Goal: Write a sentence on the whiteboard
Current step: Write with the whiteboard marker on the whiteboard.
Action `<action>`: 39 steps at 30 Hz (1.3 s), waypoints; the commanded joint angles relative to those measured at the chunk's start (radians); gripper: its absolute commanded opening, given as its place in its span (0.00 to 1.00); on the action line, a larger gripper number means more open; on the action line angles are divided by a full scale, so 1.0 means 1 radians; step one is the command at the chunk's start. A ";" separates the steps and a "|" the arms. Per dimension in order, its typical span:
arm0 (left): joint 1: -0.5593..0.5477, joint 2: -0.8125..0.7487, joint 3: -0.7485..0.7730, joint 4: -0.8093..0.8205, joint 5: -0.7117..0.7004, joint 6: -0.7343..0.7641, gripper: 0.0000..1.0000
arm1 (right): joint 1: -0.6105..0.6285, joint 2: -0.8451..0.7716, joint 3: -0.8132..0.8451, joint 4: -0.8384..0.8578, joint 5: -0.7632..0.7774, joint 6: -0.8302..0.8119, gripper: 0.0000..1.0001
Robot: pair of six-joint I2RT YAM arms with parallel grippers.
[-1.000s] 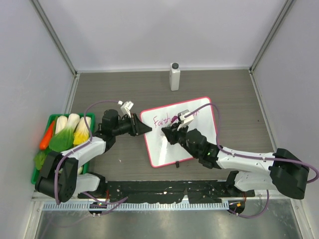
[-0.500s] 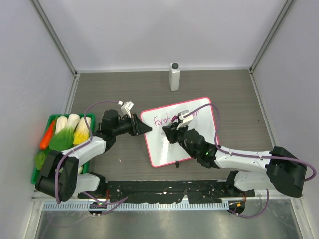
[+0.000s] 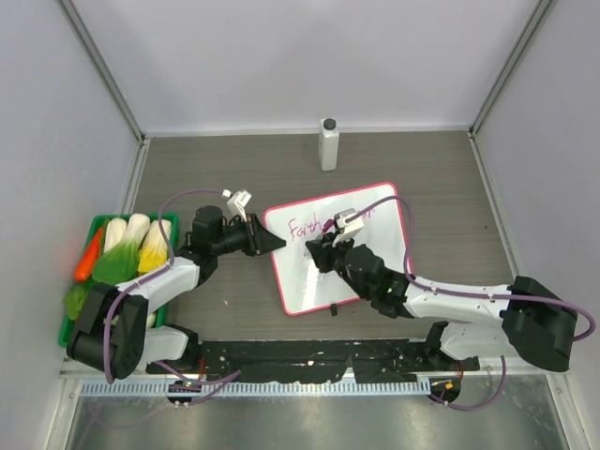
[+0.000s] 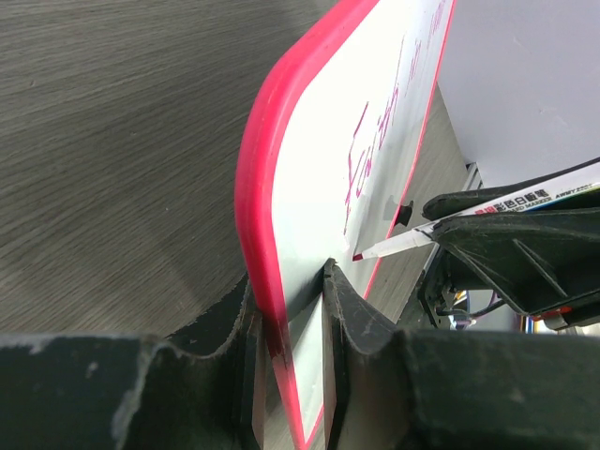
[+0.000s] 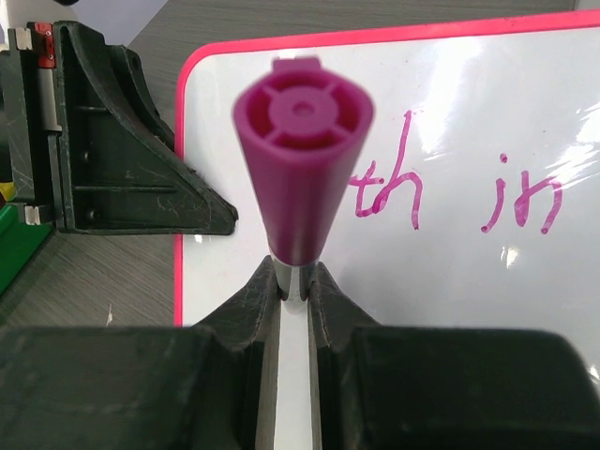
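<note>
The whiteboard (image 3: 309, 277), white with a pink-red frame, lies tilted in the middle of the table. My left gripper (image 3: 272, 242) is shut on the whiteboard's left edge (image 4: 267, 234), one finger on each side of the frame (image 4: 286, 277). My right gripper (image 3: 323, 251) hangs over the board, shut on a pink marker (image 5: 302, 159) that points down at it (image 5: 295, 277). The marker's tip (image 4: 380, 249) sits at the white surface below the first written line. Of the sentence, pink "Faith in" (image 3: 309, 228) shows, with "th in" (image 5: 384, 192) in the right wrist view.
A white bottle (image 3: 328, 143) with a dark cap stands at the back of the table. A green tray (image 3: 92, 225) of toy vegetables sits at the left edge beside the left arm. Grey walls close in three sides.
The right arm with the marker has shifted very slightly over the board. The left gripper and the whiteboard have stayed put.
</note>
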 commanded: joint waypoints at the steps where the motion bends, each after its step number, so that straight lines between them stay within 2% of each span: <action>1: 0.019 0.033 -0.017 -0.054 -0.269 0.189 0.00 | 0.010 -0.031 -0.018 -0.021 0.028 0.020 0.01; 14: 0.019 0.034 -0.018 -0.053 -0.269 0.191 0.00 | 0.038 -0.047 -0.052 -0.015 0.004 0.021 0.01; 22: 0.019 0.036 -0.015 -0.053 -0.267 0.191 0.00 | 0.038 -0.007 -0.009 0.017 -0.004 0.027 0.01; 30: 0.019 0.039 -0.015 -0.053 -0.266 0.194 0.00 | 0.039 -0.036 0.027 0.049 -0.002 0.038 0.01; 39: 0.019 0.040 -0.017 -0.053 -0.264 0.192 0.00 | 0.039 -0.034 0.073 0.032 0.077 -0.022 0.01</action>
